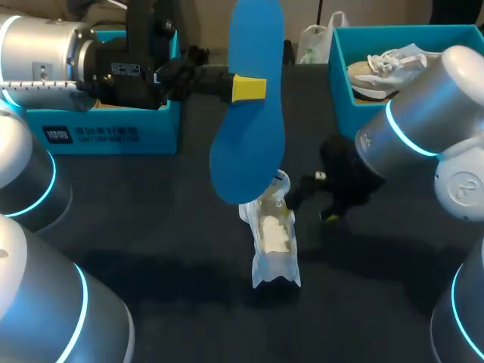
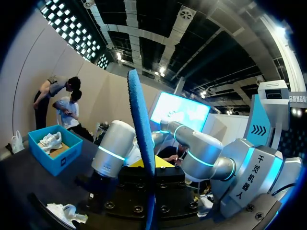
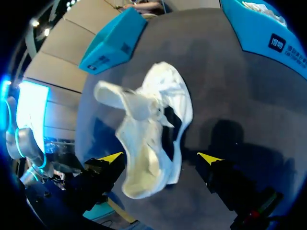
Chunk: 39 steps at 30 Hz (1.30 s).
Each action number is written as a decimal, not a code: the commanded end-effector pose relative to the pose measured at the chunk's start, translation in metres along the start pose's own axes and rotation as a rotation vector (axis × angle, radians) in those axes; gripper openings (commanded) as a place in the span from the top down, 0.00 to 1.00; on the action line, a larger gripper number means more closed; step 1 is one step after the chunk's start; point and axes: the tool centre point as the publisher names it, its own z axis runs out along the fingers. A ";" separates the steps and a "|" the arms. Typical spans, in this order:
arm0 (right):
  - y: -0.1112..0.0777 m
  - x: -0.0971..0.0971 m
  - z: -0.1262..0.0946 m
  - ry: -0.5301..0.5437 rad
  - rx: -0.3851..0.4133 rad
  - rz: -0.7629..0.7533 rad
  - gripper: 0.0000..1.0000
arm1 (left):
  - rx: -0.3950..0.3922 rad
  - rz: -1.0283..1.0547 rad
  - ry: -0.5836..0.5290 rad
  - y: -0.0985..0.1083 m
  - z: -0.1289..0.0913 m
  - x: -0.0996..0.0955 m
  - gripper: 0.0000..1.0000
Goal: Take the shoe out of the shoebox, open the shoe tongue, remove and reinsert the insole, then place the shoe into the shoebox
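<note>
A blue insole (image 1: 249, 106) hangs upright in the air above the table's middle, with my left gripper (image 1: 248, 88) shut on it from the left. In the left wrist view the insole (image 2: 142, 143) shows edge-on, rising from between the fingers. Below it a white shoe (image 1: 274, 242) lies on the dark table, its tongue pulled open. My right gripper (image 1: 310, 208) stands just right of the shoe. In the right wrist view the shoe (image 3: 148, 139) lies between the widely spread yellow tips of the right gripper (image 3: 160, 158), which is open and does not clamp it.
A blue shoebox (image 1: 113, 125) stands at the back left behind my left arm. A second blue box (image 1: 344, 83) at the back right holds another white shoe (image 1: 389, 68). The dark table (image 1: 166, 227) lies bare at the front left.
</note>
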 end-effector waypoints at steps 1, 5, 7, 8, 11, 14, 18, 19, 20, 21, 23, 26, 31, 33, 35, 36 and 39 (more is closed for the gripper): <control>0.008 -0.005 -0.030 0.099 -0.019 0.008 0.00 | 0.000 0.000 0.001 0.000 0.002 -0.001 1.00; 0.021 -0.003 -0.059 0.200 -0.006 0.069 0.00 | 0.000 0.000 0.001 0.000 0.002 -0.001 1.00; 0.026 -0.003 -0.071 0.233 -0.023 0.105 0.00 | 0.000 0.000 0.001 0.000 0.002 -0.001 1.00; 0.027 -0.002 -0.077 0.280 -0.024 0.106 0.00 | 0.000 0.000 0.001 0.000 0.002 -0.001 1.00; 0.032 0.005 -0.088 0.277 -0.024 0.070 0.00 | 0.000 0.000 0.001 0.000 0.002 -0.001 1.00; 0.032 0.005 -0.088 0.277 -0.024 0.070 0.00 | 0.000 0.000 0.001 0.000 0.002 -0.001 1.00; 0.032 0.005 -0.088 0.277 -0.024 0.070 0.00 | 0.000 0.000 0.001 0.000 0.002 -0.001 1.00; 0.032 0.005 -0.088 0.277 -0.024 0.070 0.00 | 0.000 0.000 0.001 0.000 0.002 -0.001 1.00; 0.032 0.005 -0.088 0.277 -0.024 0.070 0.00 | 0.000 0.000 0.001 0.000 0.002 -0.001 1.00; 0.035 0.005 -0.083 0.320 -0.012 0.078 0.00 | 0.000 0.000 0.001 0.000 0.002 -0.001 1.00; 0.042 0.009 -0.084 0.370 0.011 0.110 0.00 | 0.000 0.000 0.001 0.000 0.002 -0.001 1.00; 0.049 0.014 -0.092 0.451 0.006 0.142 0.00 | 0.000 0.000 0.001 0.000 0.002 -0.001 1.00; 0.056 0.022 -0.099 0.513 -0.039 0.165 0.00 | 0.000 0.000 0.001 0.000 0.002 -0.001 1.00; 0.059 0.026 -0.100 0.534 -0.040 0.165 0.00 | 0.000 0.000 0.001 0.000 0.002 -0.001 1.00; 0.061 0.029 -0.101 0.553 -0.043 0.175 0.00 | 0.000 0.000 0.001 0.000 0.002 -0.001 1.00; 0.062 0.031 -0.102 0.564 -0.046 0.178 0.00 | 0.000 0.000 0.001 0.000 0.002 -0.001 1.00; 0.065 0.035 -0.106 0.590 -0.044 0.194 0.00 | 0.000 0.000 0.001 0.000 0.002 -0.001 1.00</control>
